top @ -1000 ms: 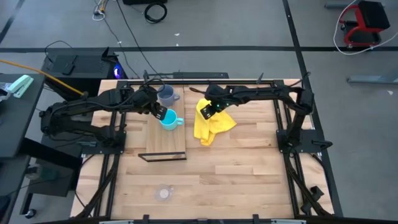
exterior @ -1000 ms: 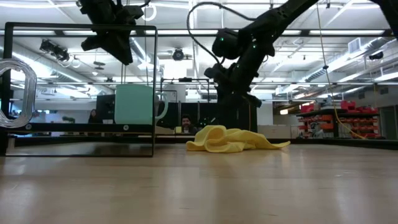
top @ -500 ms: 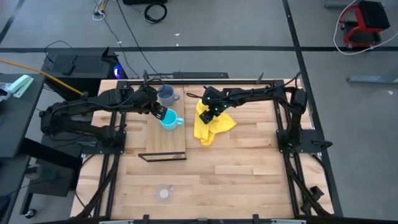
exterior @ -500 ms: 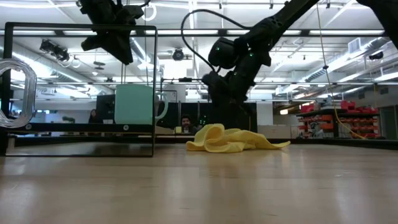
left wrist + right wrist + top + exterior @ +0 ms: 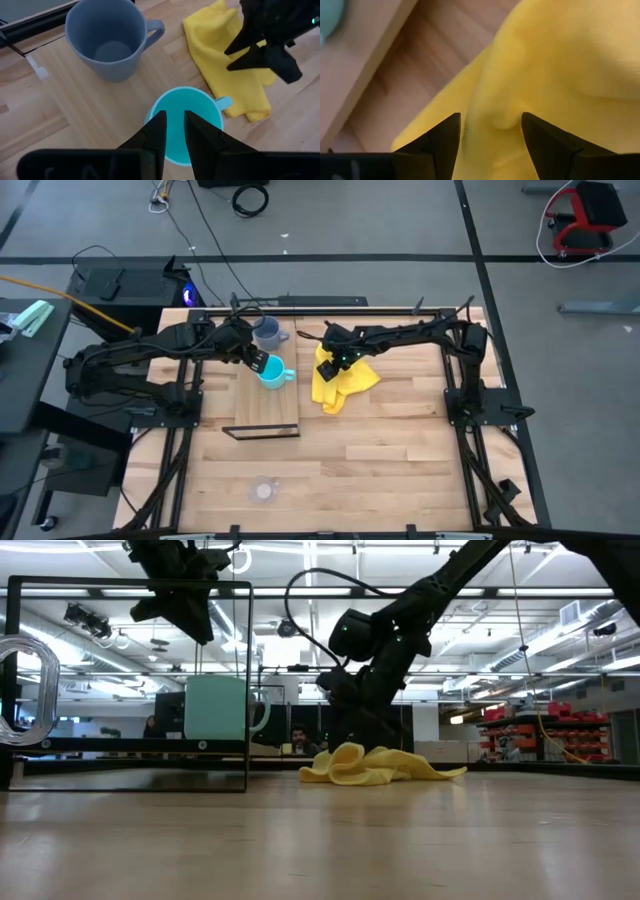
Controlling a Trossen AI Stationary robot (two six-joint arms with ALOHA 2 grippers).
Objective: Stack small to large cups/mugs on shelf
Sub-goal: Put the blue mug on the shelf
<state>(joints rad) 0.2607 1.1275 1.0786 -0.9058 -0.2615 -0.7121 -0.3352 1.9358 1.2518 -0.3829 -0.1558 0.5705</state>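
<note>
Nearest, glass cup [image 5: 263, 491] alone on the table, empty, not yet on shelf [image 5: 266, 418]; further, turquoise mug [image 5: 272, 372] and grey mug [image 5: 267, 333] both on it, empty, unstacked; left gripper [image 5: 172, 131] narrowly parted above turquoise mug; right gripper [image 5: 490, 131] spread over cloth [image 5: 340, 378]; stacking unstarted.
</note>
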